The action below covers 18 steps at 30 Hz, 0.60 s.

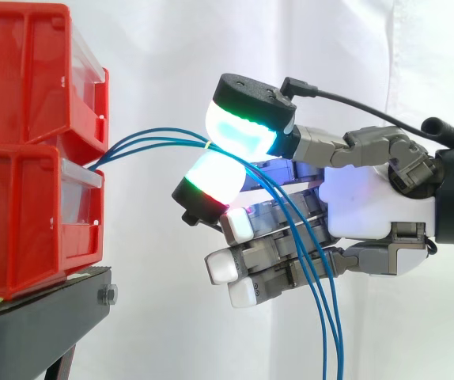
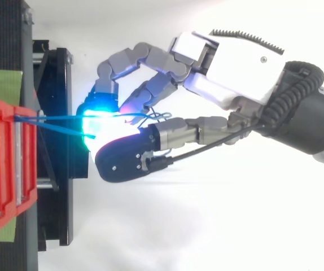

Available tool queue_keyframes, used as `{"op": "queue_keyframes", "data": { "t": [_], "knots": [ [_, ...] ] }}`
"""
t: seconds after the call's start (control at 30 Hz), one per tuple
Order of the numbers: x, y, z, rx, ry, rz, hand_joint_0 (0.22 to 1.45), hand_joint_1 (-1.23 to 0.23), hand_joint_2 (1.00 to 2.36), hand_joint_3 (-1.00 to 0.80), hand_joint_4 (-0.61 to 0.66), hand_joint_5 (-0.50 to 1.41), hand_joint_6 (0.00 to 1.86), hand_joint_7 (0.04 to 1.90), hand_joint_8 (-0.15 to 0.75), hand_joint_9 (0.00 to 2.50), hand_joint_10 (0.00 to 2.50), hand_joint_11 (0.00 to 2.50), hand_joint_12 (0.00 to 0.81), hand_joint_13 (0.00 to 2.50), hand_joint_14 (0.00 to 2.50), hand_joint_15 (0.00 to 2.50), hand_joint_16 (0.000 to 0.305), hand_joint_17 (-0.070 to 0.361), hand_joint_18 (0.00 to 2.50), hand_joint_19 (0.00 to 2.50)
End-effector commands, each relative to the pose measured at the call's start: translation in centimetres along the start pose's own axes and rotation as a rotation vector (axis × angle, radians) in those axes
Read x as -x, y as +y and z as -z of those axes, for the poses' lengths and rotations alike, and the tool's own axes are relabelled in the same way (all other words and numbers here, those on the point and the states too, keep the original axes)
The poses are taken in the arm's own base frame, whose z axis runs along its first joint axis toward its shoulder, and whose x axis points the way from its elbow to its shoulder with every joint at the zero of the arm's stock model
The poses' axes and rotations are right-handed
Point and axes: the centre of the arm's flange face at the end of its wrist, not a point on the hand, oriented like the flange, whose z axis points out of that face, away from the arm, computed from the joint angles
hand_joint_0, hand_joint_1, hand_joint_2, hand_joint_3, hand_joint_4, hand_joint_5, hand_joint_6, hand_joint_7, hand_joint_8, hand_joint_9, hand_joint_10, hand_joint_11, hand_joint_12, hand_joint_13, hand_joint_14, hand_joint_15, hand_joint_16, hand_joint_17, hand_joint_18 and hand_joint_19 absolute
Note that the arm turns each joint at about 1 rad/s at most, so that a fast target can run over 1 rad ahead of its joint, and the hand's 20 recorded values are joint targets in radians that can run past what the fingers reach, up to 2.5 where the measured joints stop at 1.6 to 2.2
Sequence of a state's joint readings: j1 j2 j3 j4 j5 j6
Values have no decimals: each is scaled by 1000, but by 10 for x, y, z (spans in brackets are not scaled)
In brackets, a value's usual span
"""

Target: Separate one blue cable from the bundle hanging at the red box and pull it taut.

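The hand point(image 1: 369, 202) is pinching the cables point(image 1: 152, 141) between opposed pads point(image 1: 243, 133); they are running nearly level from the pinch to the box point(image 1: 21, 206), straight away from the palm, so tautening means drawing back

The red bins point(image 1: 21, 87) at nine o'clock are glossy plastic; the stand point(image 1: 45, 313) at seven is matt black metal. The blue cables point(image 1: 187, 141) look smooth-sheathed. The hand point(image 1: 369, 204) has a shiny white plastic shell and translucent pads. The curtain point(image 1: 156, 47) is white cloth.

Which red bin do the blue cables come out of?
The lower red bin: the blue cables emerge over its front rim, beneath the upper bin.
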State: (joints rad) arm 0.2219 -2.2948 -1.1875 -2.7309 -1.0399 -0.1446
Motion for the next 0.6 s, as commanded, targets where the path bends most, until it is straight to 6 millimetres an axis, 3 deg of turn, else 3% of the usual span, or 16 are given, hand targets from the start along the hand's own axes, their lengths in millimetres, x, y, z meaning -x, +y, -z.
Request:
{"op": "queue_keyframes", "data": {
  "t": [0.0, 0.13, 0.4, 0.57],
  "knots": [
    [-1, 0, 0, 1, 1, -7, 730, -885, 1000, -500, 74, -170, 953, 1092, 328, 1048, 17, 790, 338, 888, 18, 478, 38, 85, 803, 465],
    [-1, 0, 1, -1, 1, -12, 780, -915, 1000, -500, 95, -197, 969, 981, 308, 934, 18, 799, 334, 820, 16, 468, 39, 87, 759, 436],
    [-2, 0, 1, 0, -2, -13, 727, -972, 1000, -500, 80, -213, 968, 954, 284, 872, 16, 802, 332, 775, 17, 461, 39, 88, 734, 410],
    [-2, 0, 1, 0, -4, -15, 759, -940, 1000, -500, 79, -220, 968, 958, 282, 810, 17, 787, 331, 752, 15, 449, 39, 89, 719, 402]
  ]
}}
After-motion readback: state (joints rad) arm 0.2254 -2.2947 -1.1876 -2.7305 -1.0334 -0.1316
